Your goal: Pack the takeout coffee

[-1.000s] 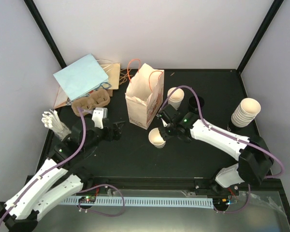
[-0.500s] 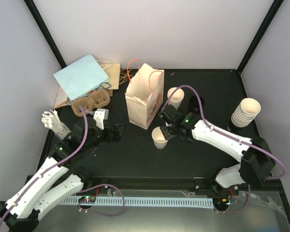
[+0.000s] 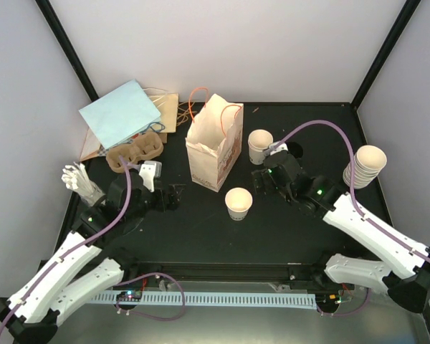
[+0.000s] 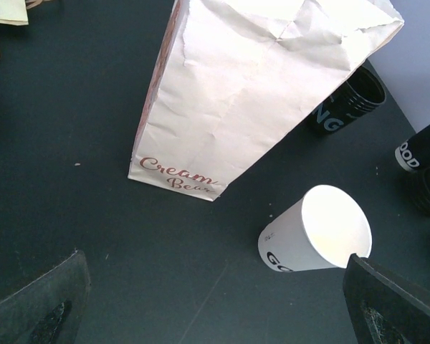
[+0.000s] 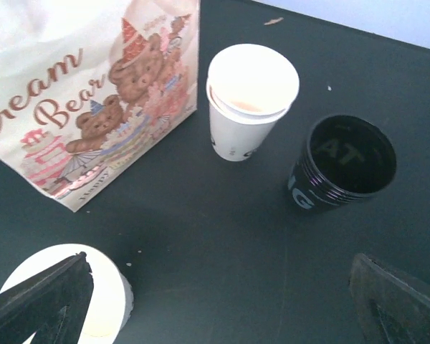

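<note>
Trouble from here starts with the small cream-white paper cup (image 3: pixel 238 203). It stands upright and lidless on the black counter (image 3: pixel 201 233), near the foot of the printed cream paper bag with orange handles (image 3: pixel 213 147) and between my two arms. My right jaws are spread wide with nothing between them. They hang high just to the right of that cup, looking down on a pair of nested cream cups (image 5: pixel 251 100) and a black stack (image 5: pixel 344 168) of lids or cups — I cannot tell which. My left jaws gape just as wide, also empty, facing the bag and the lone cup from the other side.

The lone cup looks empty, so I judge it light. A careless sweep of either wrist could tip it or send it skidding. Closing too hard on thin paper could crush its wall, and a grip near the rim could fold it. The nested pair and the black stack sit close together, so wide jaws coming down on one may clip the other. The bag is tall with a crumpled mouth — a cup lowered off-centre could catch the edge and topple it.
</note>
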